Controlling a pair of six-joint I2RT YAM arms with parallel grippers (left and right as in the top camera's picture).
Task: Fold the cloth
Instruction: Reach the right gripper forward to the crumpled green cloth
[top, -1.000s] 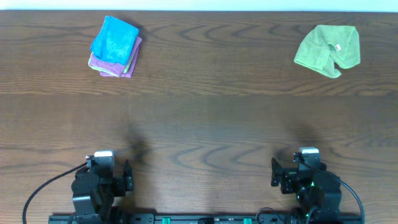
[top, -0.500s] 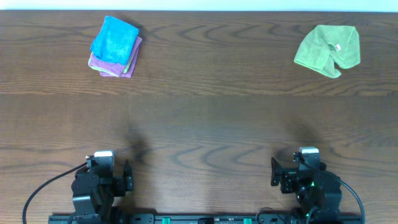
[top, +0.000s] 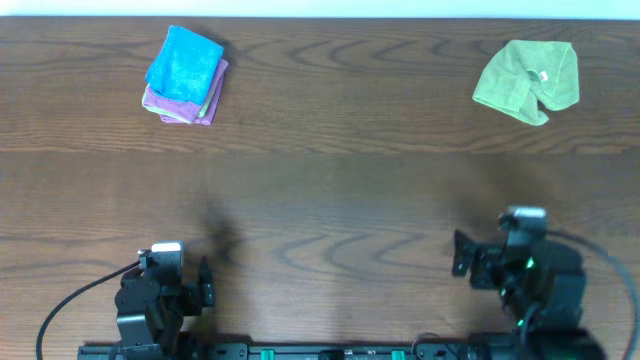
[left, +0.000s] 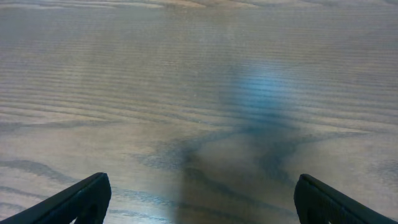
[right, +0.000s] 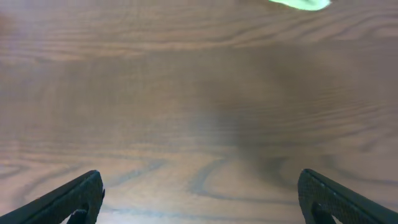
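I see the crumpled green cloth (top: 525, 80) lying on the wooden table (top: 330, 190), well to the right of the stack of folded cloths (top: 185, 78) and level with it. My left gripper (left: 199, 200) is well apart from the stack, on my side, spread wide. My right gripper (right: 199, 198), far right of the stack, is spread wide too.
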